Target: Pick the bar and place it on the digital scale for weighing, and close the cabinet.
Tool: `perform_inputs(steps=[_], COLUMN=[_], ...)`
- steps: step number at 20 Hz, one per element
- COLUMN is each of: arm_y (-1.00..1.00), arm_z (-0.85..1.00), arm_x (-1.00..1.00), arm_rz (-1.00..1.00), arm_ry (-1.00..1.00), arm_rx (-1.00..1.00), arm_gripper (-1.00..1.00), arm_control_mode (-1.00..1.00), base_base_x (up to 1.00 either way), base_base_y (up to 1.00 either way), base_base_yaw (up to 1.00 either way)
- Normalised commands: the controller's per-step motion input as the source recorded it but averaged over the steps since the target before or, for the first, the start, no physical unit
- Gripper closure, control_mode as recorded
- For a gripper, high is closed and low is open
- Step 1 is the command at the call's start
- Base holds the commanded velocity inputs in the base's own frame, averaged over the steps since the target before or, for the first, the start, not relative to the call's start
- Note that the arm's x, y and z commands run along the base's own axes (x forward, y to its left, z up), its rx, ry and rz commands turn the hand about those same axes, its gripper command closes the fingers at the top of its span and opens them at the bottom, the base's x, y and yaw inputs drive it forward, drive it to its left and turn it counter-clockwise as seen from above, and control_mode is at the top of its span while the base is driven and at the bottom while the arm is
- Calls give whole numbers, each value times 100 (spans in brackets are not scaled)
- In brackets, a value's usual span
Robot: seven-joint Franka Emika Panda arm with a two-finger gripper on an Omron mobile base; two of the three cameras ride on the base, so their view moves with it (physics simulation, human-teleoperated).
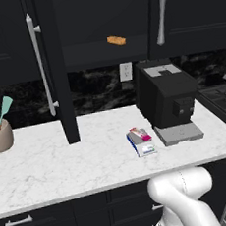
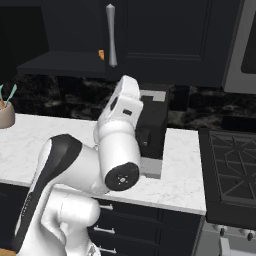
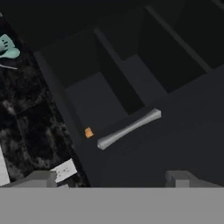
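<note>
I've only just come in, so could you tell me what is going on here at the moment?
The pink bar already lies on the digital scale, on the counter beside the black machine. The cabinet is not yet closed: its left door stands out toward the room, with an orange-brown bar on the shelf inside. The gripper holds nothing, its jaws open, and looks at the cabinet's right door handle.

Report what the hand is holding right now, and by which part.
Nothing is held. The hand is open, its fingertips apart with only empty space between them, facing the cabinet. The bar lies on the digital scale on the counter.
</note>
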Motion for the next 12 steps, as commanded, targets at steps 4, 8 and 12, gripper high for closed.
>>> perform_inputs(steps=[4,8,12], arm_y=[62,83,100], arm_z=[-1,-2,-24], arm_x=[-89,-83,-55], arm_rz=[0,1,0], arm_ry=[-7,-1,-9], arm_rx=[1,-1,-5], arm_gripper=[-100,-100,-100], arm_control_mode=[-100,-100,-100], base_base_x=[0,0,0], base_base_y=[0,0,0], base_base_yaw=[0,0,0])
